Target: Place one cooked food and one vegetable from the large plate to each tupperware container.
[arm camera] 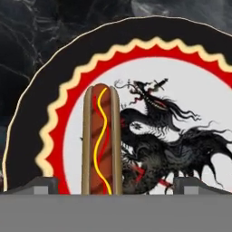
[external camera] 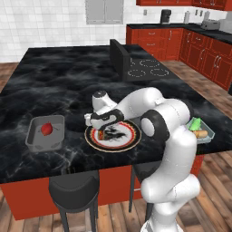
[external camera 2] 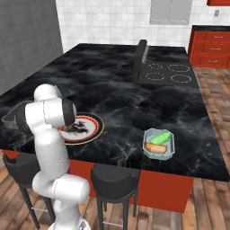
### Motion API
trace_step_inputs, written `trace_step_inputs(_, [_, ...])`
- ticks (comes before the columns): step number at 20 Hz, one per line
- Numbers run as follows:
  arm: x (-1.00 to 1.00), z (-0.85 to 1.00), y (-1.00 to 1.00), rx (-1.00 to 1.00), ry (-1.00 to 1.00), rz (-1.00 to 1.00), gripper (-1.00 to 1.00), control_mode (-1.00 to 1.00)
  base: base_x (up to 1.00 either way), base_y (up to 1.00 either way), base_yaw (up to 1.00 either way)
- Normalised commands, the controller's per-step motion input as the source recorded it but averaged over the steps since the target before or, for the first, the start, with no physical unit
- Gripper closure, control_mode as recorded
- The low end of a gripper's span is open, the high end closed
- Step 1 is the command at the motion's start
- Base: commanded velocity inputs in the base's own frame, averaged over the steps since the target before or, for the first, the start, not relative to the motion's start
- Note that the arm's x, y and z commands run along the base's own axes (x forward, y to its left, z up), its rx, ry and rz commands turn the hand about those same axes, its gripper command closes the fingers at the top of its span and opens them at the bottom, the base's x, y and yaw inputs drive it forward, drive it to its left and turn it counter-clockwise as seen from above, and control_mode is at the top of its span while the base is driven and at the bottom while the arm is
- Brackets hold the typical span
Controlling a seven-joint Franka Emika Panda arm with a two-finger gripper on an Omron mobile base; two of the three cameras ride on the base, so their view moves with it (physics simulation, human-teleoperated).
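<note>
The large plate [external camera: 132, 137] [external camera 2: 97, 126] [arm camera: 60, 97] has a red rim and a black dragon in its white centre. A hot dog [arm camera: 101, 140] with a mustard line lies on its left part. My gripper [external camera: 104, 131] [arm camera: 113, 189] hangs low over it, open, with one fingertip on each side of the hot dog and not touching it. The grey tupperware container [external camera: 36, 141] at the left holds a red vegetable [external camera: 46, 129]. In the pale greenish container [external camera: 209, 135] [external camera 2: 170, 148] at the right lie a green vegetable [external camera 2: 162, 137] and a second hot dog [external camera 2: 155, 148].
Both containers and the plate stand near the front edge of the black marble island [external camera: 59, 81]. A cooktop [external camera: 147, 68] with a dark upright panel sits at the far end. Two dark stools [external camera: 74, 190] stand below the front edge.
</note>
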Motion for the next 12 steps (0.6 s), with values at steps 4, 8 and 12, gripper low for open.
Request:
trace_step_inputs(4, [0.24,-0.57,0.10,-0.11,0.07,0.00,-1.00,-1.00,0.00,0.00,0.00])
trace_step_inputs(8, [0.25,-0.64,-0.21,-0.03,0.02,-0.02,-1.00,-1.00,0.00,0.00,0.00])
trace_step_inputs(12, [0.33,-0.52,-0.43,0.00,0.00,-0.03,-1.00,-1.00,0.00,0.00,0.00])
